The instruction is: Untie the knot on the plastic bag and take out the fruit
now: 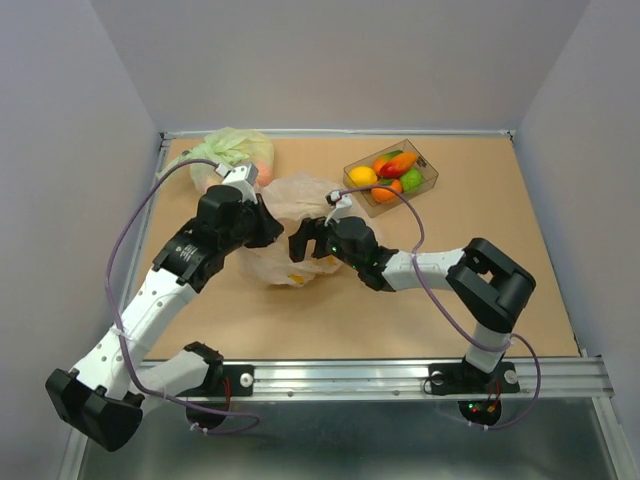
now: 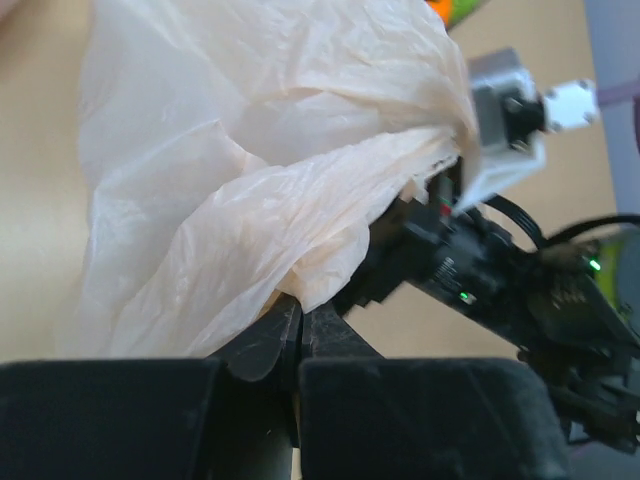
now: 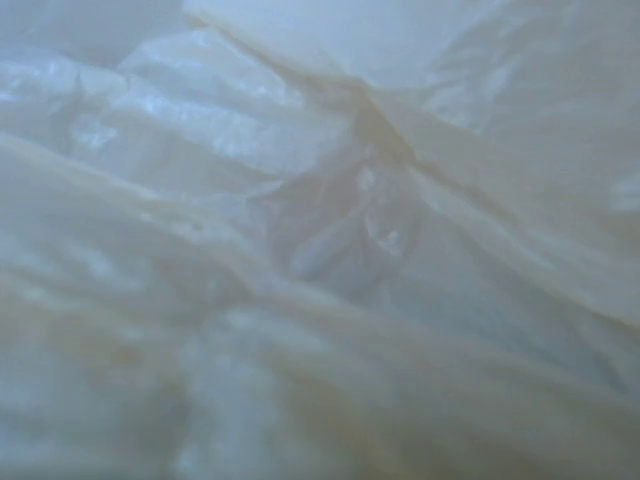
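1. The plastic bag lies just left of the clear box; the left gripper has its fingers clamped on the film.
2. The right gripper is open; draw the film apart gently to avoid tears.

Green bag and clear box flank plastic bag; front seems open.

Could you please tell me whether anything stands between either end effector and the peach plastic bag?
Nothing visible does. The left end effector is shut on film of the plastic bag, and the right end effector is up against the bag, its camera showing only film.
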Robot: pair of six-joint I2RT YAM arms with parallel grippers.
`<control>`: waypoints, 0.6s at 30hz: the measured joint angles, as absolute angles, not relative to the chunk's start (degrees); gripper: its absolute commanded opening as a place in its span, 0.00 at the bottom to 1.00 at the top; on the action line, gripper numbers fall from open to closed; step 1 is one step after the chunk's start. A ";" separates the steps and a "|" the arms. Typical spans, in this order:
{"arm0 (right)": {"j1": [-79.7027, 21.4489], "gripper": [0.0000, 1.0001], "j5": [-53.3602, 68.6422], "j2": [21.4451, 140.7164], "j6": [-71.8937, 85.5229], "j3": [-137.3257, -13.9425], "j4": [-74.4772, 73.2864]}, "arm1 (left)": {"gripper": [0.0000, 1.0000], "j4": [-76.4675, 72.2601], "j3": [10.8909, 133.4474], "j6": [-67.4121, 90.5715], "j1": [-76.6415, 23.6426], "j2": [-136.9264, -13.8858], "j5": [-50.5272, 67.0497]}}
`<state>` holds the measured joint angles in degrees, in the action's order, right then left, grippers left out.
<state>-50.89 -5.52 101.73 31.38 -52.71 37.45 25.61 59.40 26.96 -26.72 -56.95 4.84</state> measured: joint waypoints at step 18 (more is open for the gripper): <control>-50.68 0.99 -3.09 106.87 31.46 -54.02 28.58 | 0.00 21.30 41.04 32.05 -29.52 -55.92 4.99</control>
<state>-50.68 -3.09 106.87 31.46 -54.02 28.58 21.30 41.04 32.05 -29.52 -55.92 4.99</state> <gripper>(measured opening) 0.991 0.086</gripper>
